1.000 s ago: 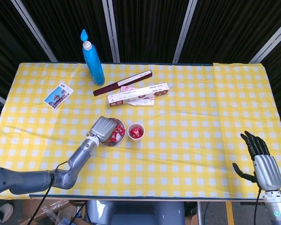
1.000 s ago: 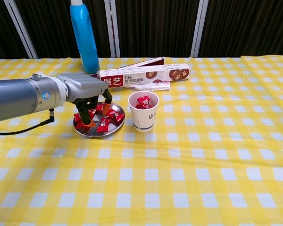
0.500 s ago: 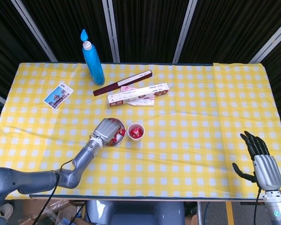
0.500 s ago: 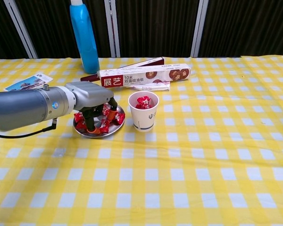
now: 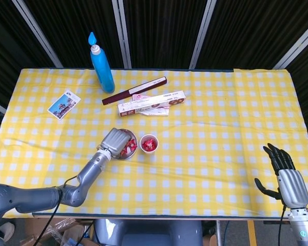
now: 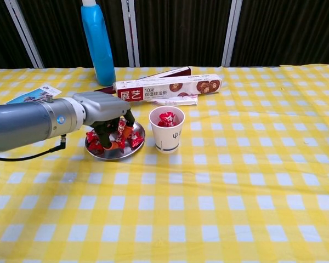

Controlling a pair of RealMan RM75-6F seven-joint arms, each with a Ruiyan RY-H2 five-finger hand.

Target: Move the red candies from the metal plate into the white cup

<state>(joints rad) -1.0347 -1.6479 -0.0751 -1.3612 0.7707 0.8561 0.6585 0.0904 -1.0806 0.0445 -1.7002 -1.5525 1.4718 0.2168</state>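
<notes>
A metal plate [image 5: 128, 155] [image 6: 115, 156] left of table centre holds several red candies [image 5: 130, 146] [image 6: 136, 140]. The white cup [image 5: 149, 144] [image 6: 166, 134] stands just right of it, with red candies [image 6: 166, 118] inside. My left hand [image 5: 114, 140] [image 6: 101, 109] hangs over the plate's left half. Its fingers are curled down and closed around a red candy [image 6: 120, 140] among the others. My right hand [image 5: 286, 171] is far off at the table's front right edge, fingers spread, holding nothing.
A blue bottle [image 5: 101, 64] [image 6: 97, 44] stands at the back left. A long foil box [image 5: 151, 102] [image 6: 170, 87] and a dark slim box [image 5: 135, 90] lie behind the plate and cup. A picture card [image 5: 64, 104] [image 6: 30, 96] lies at the left.
My left hand's fingers, spread over the plate a second ago, have drawn together on a candy. The right hand has not moved.
</notes>
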